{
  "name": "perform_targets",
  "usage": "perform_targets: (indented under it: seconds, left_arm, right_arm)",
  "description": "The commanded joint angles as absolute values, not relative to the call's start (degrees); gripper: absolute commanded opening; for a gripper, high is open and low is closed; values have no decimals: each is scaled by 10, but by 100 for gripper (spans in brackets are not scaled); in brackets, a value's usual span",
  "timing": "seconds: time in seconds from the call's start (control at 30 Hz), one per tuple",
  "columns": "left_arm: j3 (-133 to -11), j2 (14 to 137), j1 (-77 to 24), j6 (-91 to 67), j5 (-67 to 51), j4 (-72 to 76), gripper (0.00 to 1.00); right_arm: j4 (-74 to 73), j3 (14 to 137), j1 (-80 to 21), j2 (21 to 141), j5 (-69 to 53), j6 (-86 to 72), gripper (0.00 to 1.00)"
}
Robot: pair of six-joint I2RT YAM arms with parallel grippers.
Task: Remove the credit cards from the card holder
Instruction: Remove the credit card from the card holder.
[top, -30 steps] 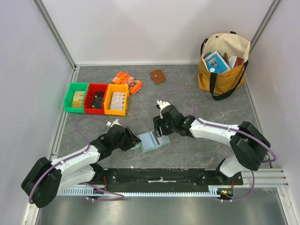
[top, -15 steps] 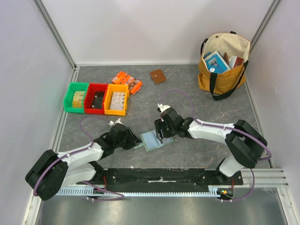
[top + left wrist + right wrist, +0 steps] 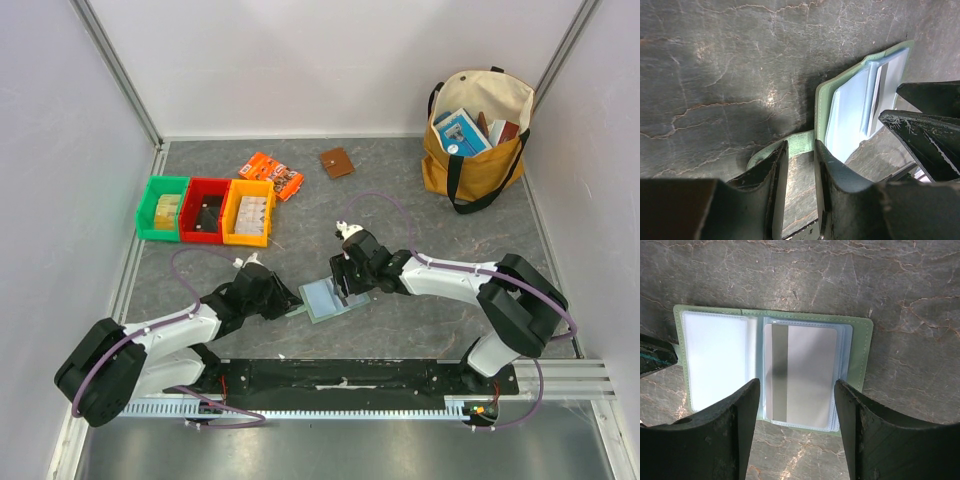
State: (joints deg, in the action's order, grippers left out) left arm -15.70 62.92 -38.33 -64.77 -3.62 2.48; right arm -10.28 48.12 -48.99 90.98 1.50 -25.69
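The pale green card holder (image 3: 323,299) lies open and flat on the table between my grippers. In the right wrist view its right page holds a grey credit card (image 3: 800,372) with a dark stripe, inside a clear sleeve; the green rim (image 3: 863,355) frames it. My right gripper (image 3: 796,381) is open wide just above that page, one finger on each side of the card. My left gripper (image 3: 800,147) is at the holder's left edge, its jaws a little apart, fingertips at the green side tab (image 3: 801,140), nothing between them. The holder (image 3: 822,107) also shows there.
Green (image 3: 163,208), red (image 3: 205,210) and yellow (image 3: 249,212) bins stand at the left back. An orange printed packet (image 3: 271,174) and a brown square wallet (image 3: 337,162) lie behind. A yellow tote bag (image 3: 476,140) with books stands at the back right.
My right gripper has moved slightly towards the near edge, over the holder. My left arm has shifted its elbow slightly inward, its gripper staying at the holder's left edge.
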Motion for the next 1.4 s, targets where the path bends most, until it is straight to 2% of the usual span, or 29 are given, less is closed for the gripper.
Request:
perform_targets:
  seconds: [0.0,0.17,0.4,0.67,0.9,1.1,1.37]
  left_arm:
    - [-159,634,-384,-643,-47,41,34]
    - [-160,637,-384,-643,-54,47,33]
    - [-160,645,-386,-644,-60,57,33]
    - [-158,645,-385,-646,-62,61,32]
    - [-175,602,-386,-636,-50,16,32]
    - [-228,556,-385,-620,-47,-36,33]
    - [-293,664,-390,-618,-121,37,33]
  right_arm:
    - [-94,476,-489,922,9,-258,68]
    - [-84,477,-489,911,-27,-253,64]
    - [-66,483,-489,886,-68,-264,51]
    - [-38,485,-489,875,-112,-278,47]
    - [-77,483,-487,860,-18,-254,47]
    - [-82,462,-458,859,-17,-248,41]
    - [-55,440,-430,863,-55,-245,29]
